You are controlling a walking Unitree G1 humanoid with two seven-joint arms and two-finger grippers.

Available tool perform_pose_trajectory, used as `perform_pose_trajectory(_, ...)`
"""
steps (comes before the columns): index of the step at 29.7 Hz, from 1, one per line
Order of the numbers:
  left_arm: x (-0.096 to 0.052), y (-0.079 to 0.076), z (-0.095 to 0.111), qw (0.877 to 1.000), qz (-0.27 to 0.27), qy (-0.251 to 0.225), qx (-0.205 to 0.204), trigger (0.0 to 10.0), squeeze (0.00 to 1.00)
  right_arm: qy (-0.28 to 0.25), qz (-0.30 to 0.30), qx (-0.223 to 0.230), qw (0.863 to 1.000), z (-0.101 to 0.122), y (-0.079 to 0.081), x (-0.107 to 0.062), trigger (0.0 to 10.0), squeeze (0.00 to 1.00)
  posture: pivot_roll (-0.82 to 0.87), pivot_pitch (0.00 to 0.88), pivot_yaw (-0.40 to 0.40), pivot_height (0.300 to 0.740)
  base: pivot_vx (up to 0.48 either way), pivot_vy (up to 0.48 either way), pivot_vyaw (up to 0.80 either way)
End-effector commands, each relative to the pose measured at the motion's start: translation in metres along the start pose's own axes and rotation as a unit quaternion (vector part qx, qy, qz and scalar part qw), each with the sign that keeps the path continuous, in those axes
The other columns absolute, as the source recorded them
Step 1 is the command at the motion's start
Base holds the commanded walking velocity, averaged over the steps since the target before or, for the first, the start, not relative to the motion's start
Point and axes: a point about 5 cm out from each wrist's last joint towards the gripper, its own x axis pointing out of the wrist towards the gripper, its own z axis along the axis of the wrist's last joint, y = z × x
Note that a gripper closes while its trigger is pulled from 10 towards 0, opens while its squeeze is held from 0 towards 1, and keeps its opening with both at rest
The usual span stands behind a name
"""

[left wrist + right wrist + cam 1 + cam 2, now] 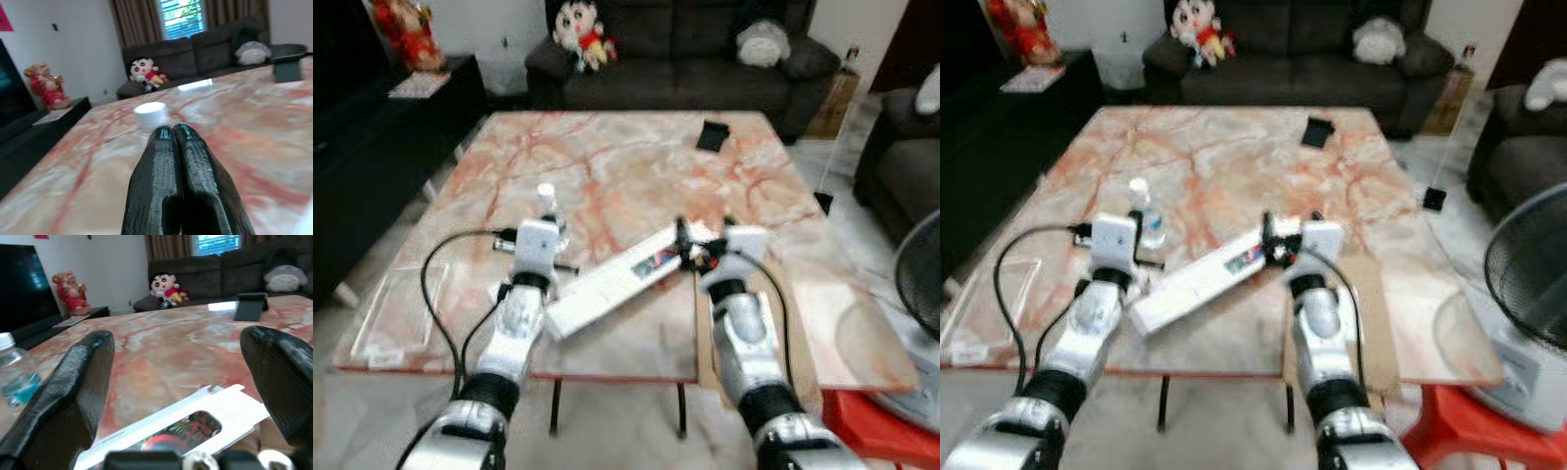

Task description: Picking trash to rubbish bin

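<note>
- The right gripper (178, 382) stands wide open at the centre of the head view, one finger on each side of the end of the long white box (617, 281), gripping nothing
- The white box lies slantwise on the marble table (636, 157), lower centre of the frame, its printed window (183, 431) just under the spread fingers
- The left gripper (175, 142) has its fingers pressed fully together, empty, low over the table left of centre
- A plastic bottle (546, 206) with a white cap stands just beyond the left gripper
- A black object (713, 134) lies at the upper right of the table
</note>
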Motion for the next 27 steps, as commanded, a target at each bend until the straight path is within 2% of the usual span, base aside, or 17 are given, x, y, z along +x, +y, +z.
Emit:
perform_pose_trajectory(1, 0.002, -0.007, 0.005, 1.0, -0.014, -0.011, 0.003, 10.0, 0.0, -0.001, -0.013, 0.0, 1.0, 0.003, -0.009, 0.002, 10.0, 0.0, -0.04, 0.0, 0.008, 0.74, 0.304, 0.0, 0.0)
perform_pose_trajectory(15, 0.001, -0.015, 0.007, 0.999, -0.038, -0.016, 0.005, 10.0, 0.0, 0.005, -0.013, 0.001, 1.0, 0.002, -0.009, 0.002, 10.0, 0.0, -0.04, 0.0, 0.007, 0.74, 0.303, 0.0, 0.0)
perform_pose_trajectory(21, 0.002, -0.026, 0.01, 0.996, -0.08, -0.023, 0.018, 10.0, 0.0, 0.007, -0.023, 0.008, 1.0, 0.004, -0.009, 0.005, 10.0, 0.0, -0.05, 0.006, 0.011, 0.74, 0.0, 0.0, 0.0)
perform_pose_trajectory(25, 0.003, -0.033, 0.011, 0.995, -0.095, -0.021, 0.018, 10.0, 0.0, 0.041, -0.039, 0.009, 0.998, -0.003, -0.012, 0.004, 10.0, 0.0, -0.05, 0.021, 0.011, 0.74, 0.0, 0.0, 0.0)
perform_pose_trajectory(27, 0.004, -0.036, 0.011, 0.994, -0.103, -0.021, 0.02, 10.0, 0.0, 0.042, -0.046, 0.025, 0.998, -0.004, -0.013, 0.003, 10.0, 0.0, -0.04, 0.025, 0.013, 0.74, 0.0, 0.0, 0.0)
